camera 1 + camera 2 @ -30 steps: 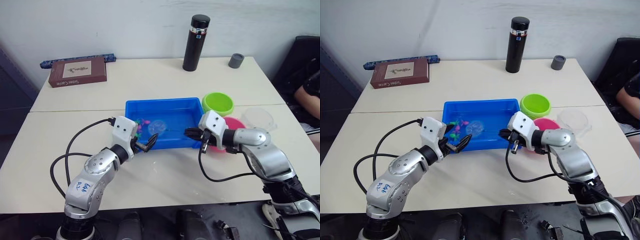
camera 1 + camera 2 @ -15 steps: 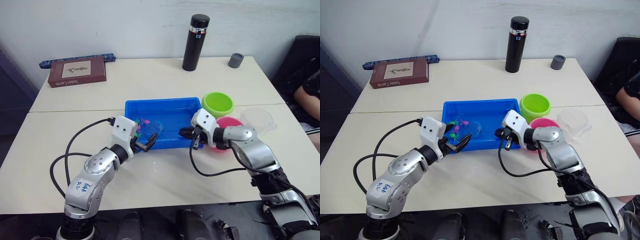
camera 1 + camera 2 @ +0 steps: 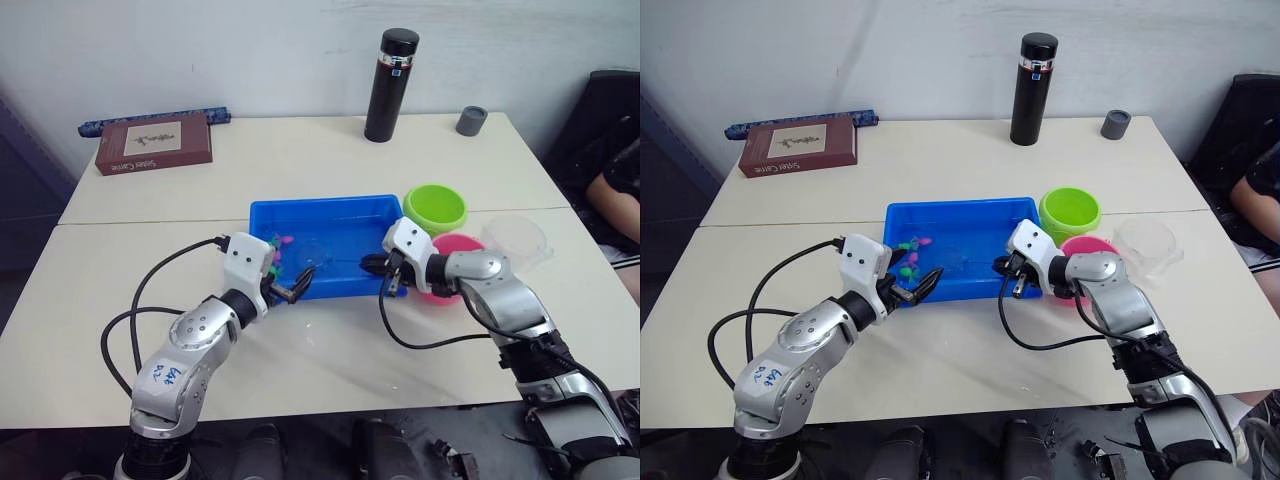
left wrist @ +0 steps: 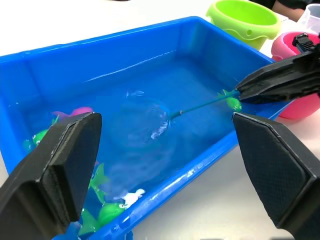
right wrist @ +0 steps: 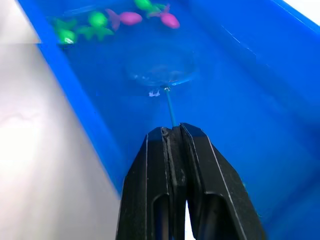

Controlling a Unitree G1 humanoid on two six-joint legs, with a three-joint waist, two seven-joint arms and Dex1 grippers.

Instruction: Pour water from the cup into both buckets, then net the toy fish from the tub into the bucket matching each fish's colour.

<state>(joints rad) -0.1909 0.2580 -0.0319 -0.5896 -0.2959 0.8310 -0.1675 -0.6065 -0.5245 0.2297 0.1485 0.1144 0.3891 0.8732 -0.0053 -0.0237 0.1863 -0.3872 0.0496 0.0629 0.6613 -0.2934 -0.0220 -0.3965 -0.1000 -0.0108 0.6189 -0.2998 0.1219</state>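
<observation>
The table (image 3: 330, 150) carries the blue tub (image 3: 330, 212), water inside. Right of it stand the green bucket (image 3: 435, 207), pink bucket (image 3: 462, 248) and clear cup (image 3: 517, 238). The left gripper (image 4: 160, 165) gapes wide at the tub's near-left rim; the right gripper (image 5: 172, 132) pinches the net (image 5: 160, 72) by its stick (hoop submerged mid-tub). Toy fish (image 5: 131, 18) cluster at the left end.

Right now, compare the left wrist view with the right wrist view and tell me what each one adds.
The left wrist view adds the green bucket, the pink bucket and the right gripper from outside, shut on the net's handle. The right wrist view adds a close look at the handle between the right fingertips. Both show the blue tub, the submerged net, and pink and green fish.
</observation>
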